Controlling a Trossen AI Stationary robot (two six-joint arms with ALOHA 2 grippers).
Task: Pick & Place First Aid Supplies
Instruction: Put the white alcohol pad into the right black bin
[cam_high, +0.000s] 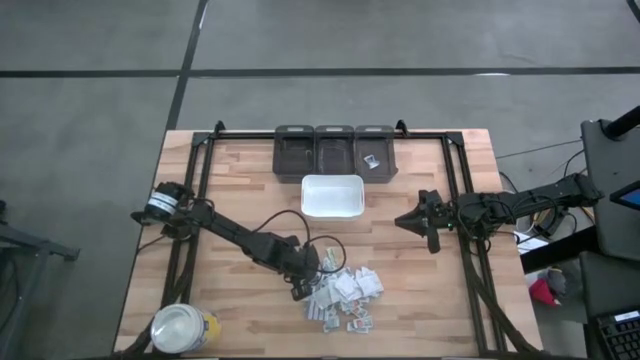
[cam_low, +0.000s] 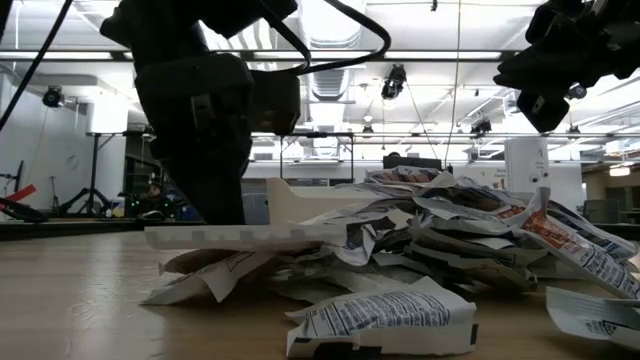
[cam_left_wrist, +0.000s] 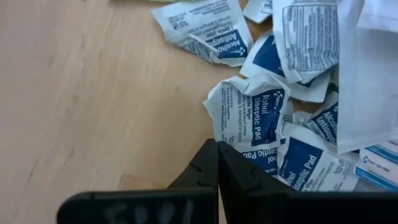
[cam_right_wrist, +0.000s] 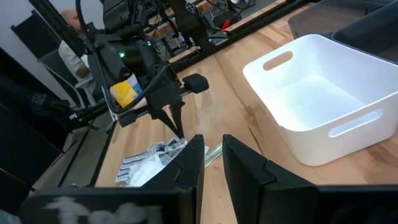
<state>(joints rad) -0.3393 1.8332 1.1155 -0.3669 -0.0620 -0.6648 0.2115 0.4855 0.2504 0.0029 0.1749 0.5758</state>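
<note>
Where the butcher-block table (cam_high: 240, 190) runs nearest the front edge, a round yellow jar (cam_high: 183, 329) with a white lid is recorded at the left corner; just beyond it, right of centre, a loose heap of first aid supplies (cam_high: 345, 295) is listed: small flat paper packets, crumpled, white with blue, grey and red print; on several, "Alcohol", "Antiseptic" and "Pad" can be read in the left wrist view, finer print being illegible; the left gripper (cam_high: 303, 283) is set at the heap's left edge, its dark fingers (cam_left_wrist: 214, 168) brought together tip to tip against a creased packet (cam_left_wrist: 252, 121), though whether paper is pinched between them cannot be told; farther back, mid-table, a white rectangular tray (cam_high: 332, 196) of smooth plastic with slot handles and rounded corners is entered, its interior bare; to its right, well apart, the right gripper (cam_high: 432, 238) is held above the wood, fingers (cam_right_wrist: 242, 165) a narrow gap apart, nothing between them; farthest, three dark bins (cam_high: 334, 148) are ranged along the back rail, one packet lying in the right-hand bin.
</note>
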